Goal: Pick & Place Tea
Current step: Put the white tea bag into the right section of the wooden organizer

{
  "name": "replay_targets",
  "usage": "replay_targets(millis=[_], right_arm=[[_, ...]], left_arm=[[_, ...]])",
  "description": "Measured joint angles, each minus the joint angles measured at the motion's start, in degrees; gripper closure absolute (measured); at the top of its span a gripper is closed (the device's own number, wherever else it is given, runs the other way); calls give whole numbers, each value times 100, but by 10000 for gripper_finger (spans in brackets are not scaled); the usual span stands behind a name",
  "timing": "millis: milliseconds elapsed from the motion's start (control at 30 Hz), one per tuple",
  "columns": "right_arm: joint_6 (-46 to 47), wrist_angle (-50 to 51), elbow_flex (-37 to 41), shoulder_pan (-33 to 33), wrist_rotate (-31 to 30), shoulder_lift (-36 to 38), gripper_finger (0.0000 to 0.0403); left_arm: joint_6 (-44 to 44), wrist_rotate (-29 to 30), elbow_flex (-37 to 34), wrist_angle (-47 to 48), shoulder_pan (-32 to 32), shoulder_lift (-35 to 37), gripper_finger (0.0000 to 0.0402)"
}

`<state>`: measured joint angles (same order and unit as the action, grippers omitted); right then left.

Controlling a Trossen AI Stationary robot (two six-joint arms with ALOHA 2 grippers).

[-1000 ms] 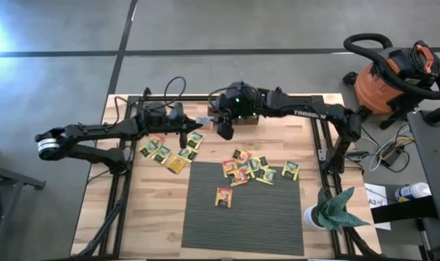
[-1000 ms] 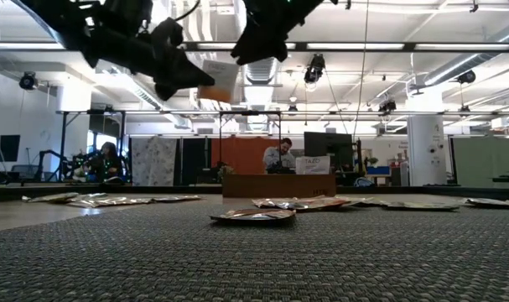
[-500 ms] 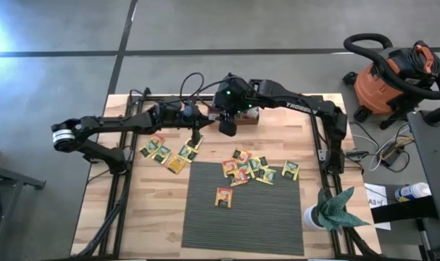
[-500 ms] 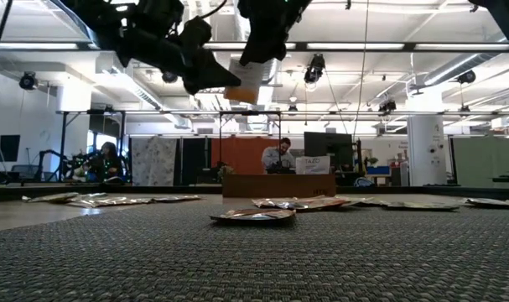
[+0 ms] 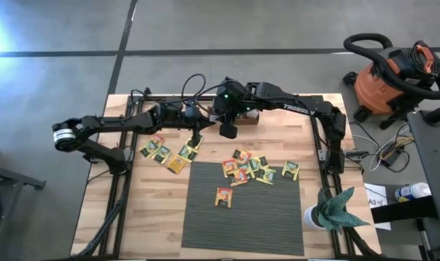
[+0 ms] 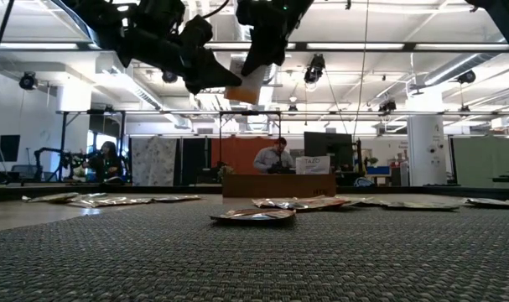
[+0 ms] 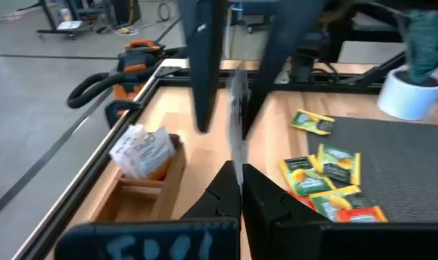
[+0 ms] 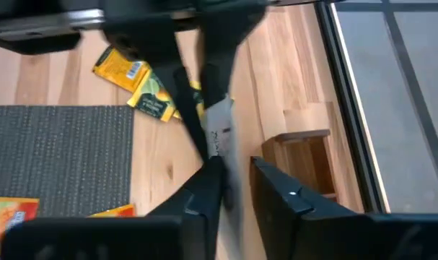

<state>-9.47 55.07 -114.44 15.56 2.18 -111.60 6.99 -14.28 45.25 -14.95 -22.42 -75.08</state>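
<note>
Because the white sachet [image 8: 220, 133] is a thin, flat paper envelope, it will likely weigh next to nothing, bend at a touch and slip if pinched only at a corner. The best hold is on its flat faces, well in from the edge, with light pressure so the bag inside is not crushed.

It hangs in the air above the back of the table [image 5: 154, 203], close to the wooden tray [image 7: 143, 191], between the two grippers. The left gripper [image 7: 239, 177] has its fingers pressed together on the sachet's lower edge, so the sachet stands edge-on from it. The right gripper [image 8: 233, 170] straddles the same sachet with its fingers parted. Whether either pad already touches the paper is hard to say from the right wrist view, but a gap shows beside it. By my reading this is a handover in which the left holds and the right has not yet closed.

The other tea sachets [image 5: 248, 168] lie flat, some on the dark mat [image 5: 241, 225] and some on the bare wood to its left. A few white ones already sit in the tray.

As for writing, "TROSSEN" can be read on the right arm [image 5: 299, 110] in the high view. A small sign [image 6: 311, 164] on a desk far behind seems to say "TAZO". Print on the sachets themselves is too small to read.
</note>
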Motion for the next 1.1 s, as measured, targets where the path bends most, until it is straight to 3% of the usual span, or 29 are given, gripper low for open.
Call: replay_targets(millis=[200,567,833,1100], right_arm=[[-22,2,83,8,-76,-3,389],[-200,28,312,307,-480,-6,394],[-436,350,1118,1184,-219,21,394],[-731,140,1828,1548,-160,38,394]], left_arm=[[-79,184,-7,-7,1,-46,378],[-602,864,-62,512,1,-101,295],[-969,941,-489,757,-5,415,290],[-1328,1449,-1076,732,-14,921,290]])
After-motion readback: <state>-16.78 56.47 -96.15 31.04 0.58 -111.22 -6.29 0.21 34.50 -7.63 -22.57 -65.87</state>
